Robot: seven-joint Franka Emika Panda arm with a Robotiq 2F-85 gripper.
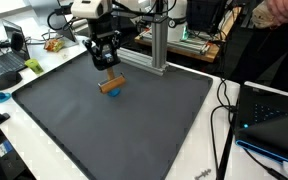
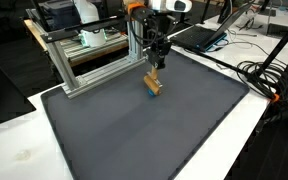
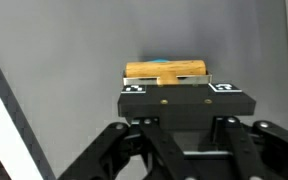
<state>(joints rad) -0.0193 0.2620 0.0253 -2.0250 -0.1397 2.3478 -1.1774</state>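
Your gripper (image 1: 108,66) is black all over, and in the wrist view you get two little black-and-white checker tags (image 3: 134,88) on the corners of its front bar. The tool (image 3: 165,70) is a honey-tan wood colour with a darker orange-brown edge, and the blue piece (image 1: 112,93) peeking out from it is a bright sky blue. The mat (image 1: 134,130) is plain dark grey with no pattern, the table (image 2: 14,150) round it is white, and the frame (image 2: 94,62) is silvery bare metal.
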